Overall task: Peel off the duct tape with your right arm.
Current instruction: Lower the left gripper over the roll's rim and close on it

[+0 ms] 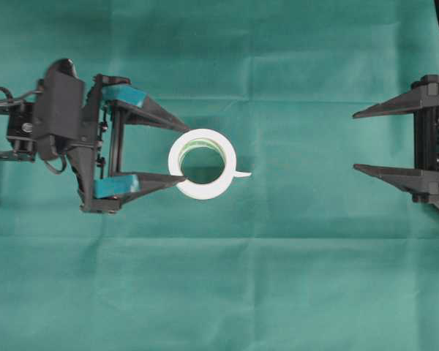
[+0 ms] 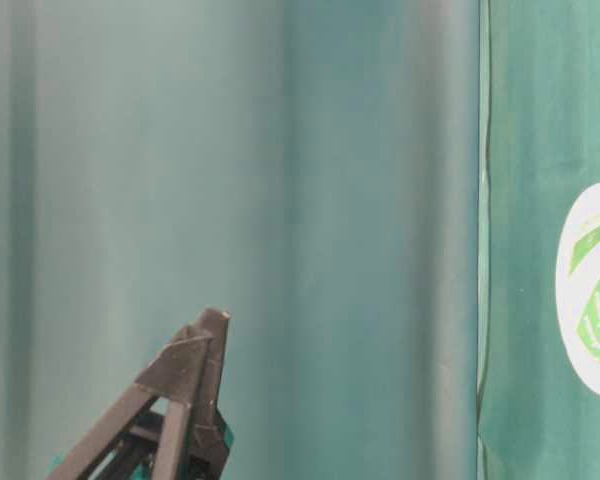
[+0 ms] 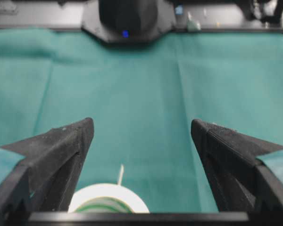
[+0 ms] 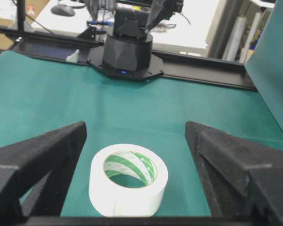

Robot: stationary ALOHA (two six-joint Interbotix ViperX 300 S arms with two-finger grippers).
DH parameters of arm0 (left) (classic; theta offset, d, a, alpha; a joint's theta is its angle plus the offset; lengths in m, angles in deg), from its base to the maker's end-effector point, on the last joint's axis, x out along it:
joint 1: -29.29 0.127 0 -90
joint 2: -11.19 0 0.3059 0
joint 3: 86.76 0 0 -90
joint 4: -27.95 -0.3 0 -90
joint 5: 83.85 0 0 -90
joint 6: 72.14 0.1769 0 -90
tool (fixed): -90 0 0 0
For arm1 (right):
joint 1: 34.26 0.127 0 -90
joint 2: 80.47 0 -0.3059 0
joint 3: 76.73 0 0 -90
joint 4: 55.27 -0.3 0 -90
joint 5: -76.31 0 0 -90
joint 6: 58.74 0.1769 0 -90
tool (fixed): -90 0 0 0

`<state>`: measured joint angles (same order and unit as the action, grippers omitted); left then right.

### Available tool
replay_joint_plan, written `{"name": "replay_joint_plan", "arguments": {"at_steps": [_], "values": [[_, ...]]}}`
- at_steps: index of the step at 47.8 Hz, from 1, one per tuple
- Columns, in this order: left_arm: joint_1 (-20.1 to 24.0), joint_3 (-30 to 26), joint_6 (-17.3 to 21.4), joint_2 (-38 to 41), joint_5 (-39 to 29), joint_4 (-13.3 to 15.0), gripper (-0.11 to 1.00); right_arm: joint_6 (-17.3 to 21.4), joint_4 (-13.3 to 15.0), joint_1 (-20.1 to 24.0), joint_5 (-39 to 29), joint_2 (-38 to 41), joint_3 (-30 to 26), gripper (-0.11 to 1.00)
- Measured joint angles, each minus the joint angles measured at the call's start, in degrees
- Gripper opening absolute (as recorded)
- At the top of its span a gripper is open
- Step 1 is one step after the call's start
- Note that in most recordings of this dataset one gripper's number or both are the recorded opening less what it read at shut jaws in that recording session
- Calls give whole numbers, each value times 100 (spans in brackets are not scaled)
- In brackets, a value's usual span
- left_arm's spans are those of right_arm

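Note:
The duct tape (image 1: 202, 164) is a white roll with a green-striped core, lying flat on the green cloth, its loose strip end (image 1: 243, 174) pointing right. My left gripper (image 1: 184, 152), with teal-taped fingers, stands open at the roll's left edge, one tip over the rim; I cannot tell whether it touches. In the left wrist view the duct tape (image 3: 108, 202) sits low beside one finger of the left gripper (image 3: 141, 129). My right gripper (image 1: 355, 141) is open and empty, well to the right of the roll. From the right wrist view the duct tape (image 4: 132, 197) lies ahead between the right gripper's (image 4: 136, 128) spread fingers.
Green cloth (image 1: 278, 278) covers the whole table. The other arm's black base (image 4: 127, 47) stands at the far table edge, with a desk and clutter behind it. In the table-level view a finger (image 2: 195, 370) and part of the roll (image 2: 592, 300) show.

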<state>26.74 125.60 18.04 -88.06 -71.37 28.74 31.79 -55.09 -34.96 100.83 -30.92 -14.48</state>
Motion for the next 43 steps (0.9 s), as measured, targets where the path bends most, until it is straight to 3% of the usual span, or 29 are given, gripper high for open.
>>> {"name": "replay_joint_plan", "arguments": {"at_steps": [30,43], "values": [[-141,-1872,0,1002,-4263,18,96,9,0,0,0,0,0,81],[-176,-2329,26,1415,-4922,18,96,9,0,0,0,0,0,81]]}}
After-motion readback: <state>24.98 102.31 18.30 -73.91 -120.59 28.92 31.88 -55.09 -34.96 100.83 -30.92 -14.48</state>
